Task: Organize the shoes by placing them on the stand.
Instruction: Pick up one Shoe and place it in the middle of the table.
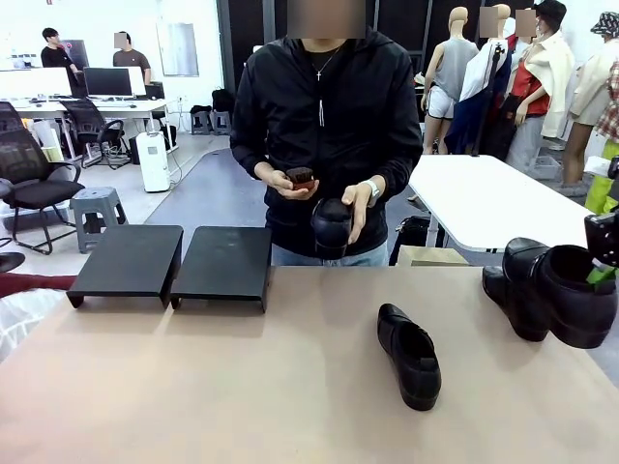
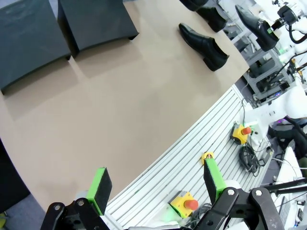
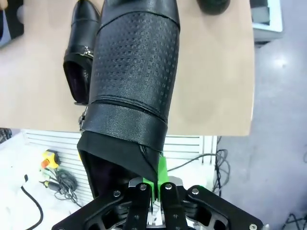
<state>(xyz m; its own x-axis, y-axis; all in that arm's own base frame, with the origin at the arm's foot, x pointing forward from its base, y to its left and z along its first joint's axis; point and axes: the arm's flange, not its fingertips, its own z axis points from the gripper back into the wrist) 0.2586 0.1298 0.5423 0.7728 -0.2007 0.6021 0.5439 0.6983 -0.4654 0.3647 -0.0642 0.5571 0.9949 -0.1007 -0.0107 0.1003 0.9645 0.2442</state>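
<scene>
Black shoes all sit right of the stand (image 1: 126,259), which rests far left on the table (image 1: 193,387): one shoe (image 1: 411,353) lies near the middle, a second shoe (image 1: 511,285) stands at the right, and the person (image 1: 319,106) on the far side holds a third shoe (image 1: 331,224) and a brush (image 1: 301,177). The right gripper (image 3: 156,181) is clamped on the heel rim of the fourth shoe (image 3: 134,81) at the table's right edge. The left gripper (image 2: 157,184) hangs over the near edge, jaws spread wide, gripping nothing

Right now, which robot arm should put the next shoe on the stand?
Probably the right: the right gripper is shut on a shoe. The left gripper is open and empty, though the stand sits on its side of the table.
</scene>
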